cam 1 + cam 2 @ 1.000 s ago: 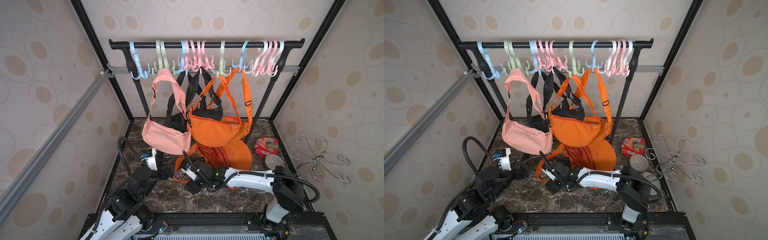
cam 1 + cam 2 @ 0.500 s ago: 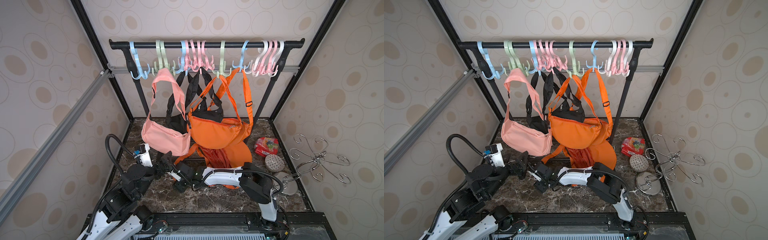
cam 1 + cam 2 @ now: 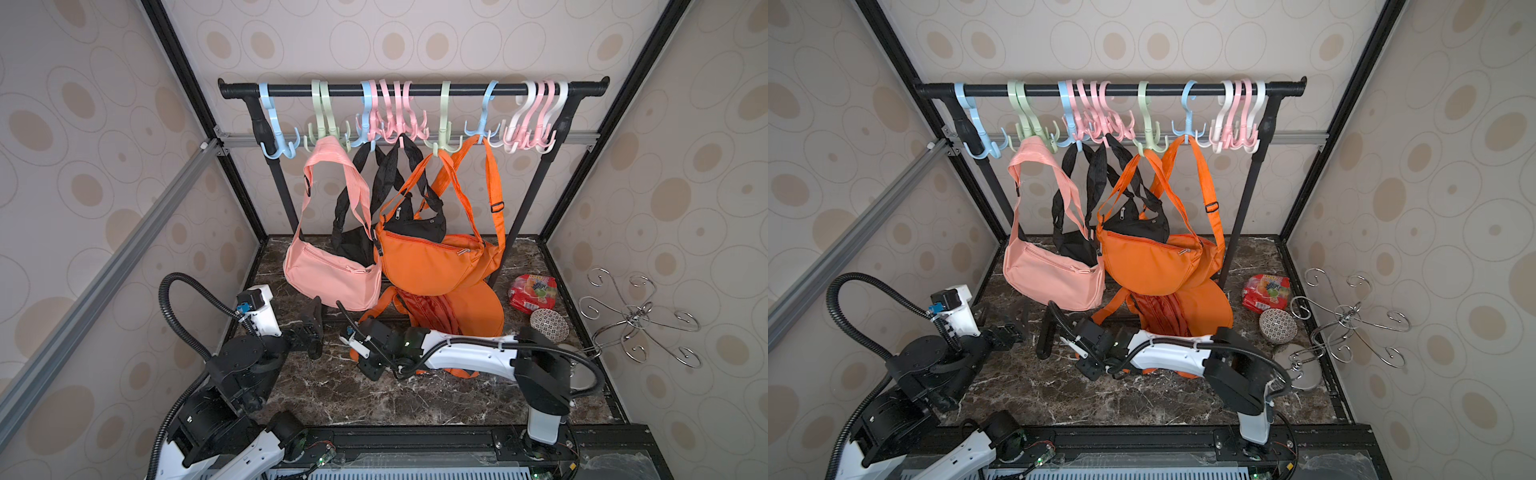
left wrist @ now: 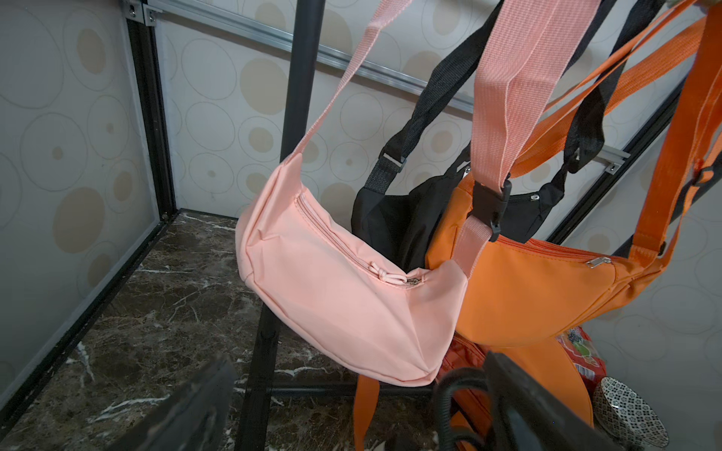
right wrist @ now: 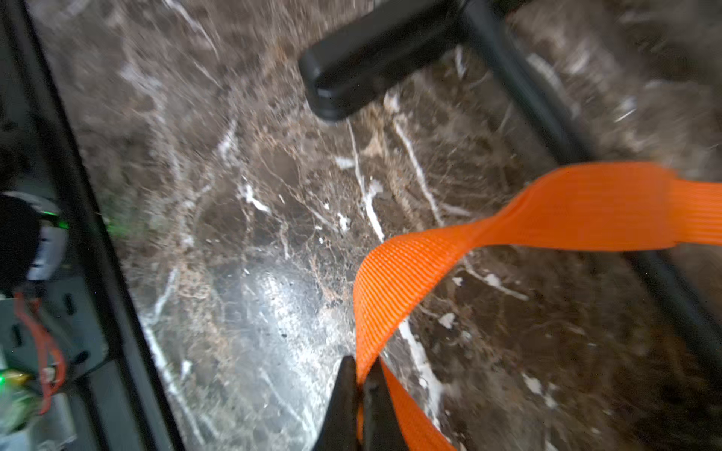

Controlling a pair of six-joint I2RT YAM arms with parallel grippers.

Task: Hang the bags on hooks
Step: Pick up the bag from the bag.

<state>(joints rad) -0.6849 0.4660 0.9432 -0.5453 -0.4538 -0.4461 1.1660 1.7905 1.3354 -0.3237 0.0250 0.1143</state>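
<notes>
Orange webbing, the strap (image 5: 508,226) of the bag (image 3: 469,307), is pinched flat between the pressed-together tips of the right hand (image 5: 361,375), low over the table (image 3: 332,395). From the pinch the strap twists once and runs off across the marble toward the rack's foot, where the bag lies slumped on the table, beneath the hanging orange bags (image 3: 428,266) and on the far side of the right forearm.

The bag therefore lies behind the right hand, toward the rack, while the hooks (image 3: 536,137) sit high above on the rail (image 3: 415,89). I judge the lift has to go up and back, with the strap's length trailing below. The right arm is plainly the nearer one. The left hand (image 3: 314,332) is spread wide and holds nothing, just beside the pink bag (image 3: 332,278).

Much of the bag is covered by the hanging ones and the arm. The strap's far end is cut off, the right wrist view is blurred, and the top views hide the pinch itself.
</notes>
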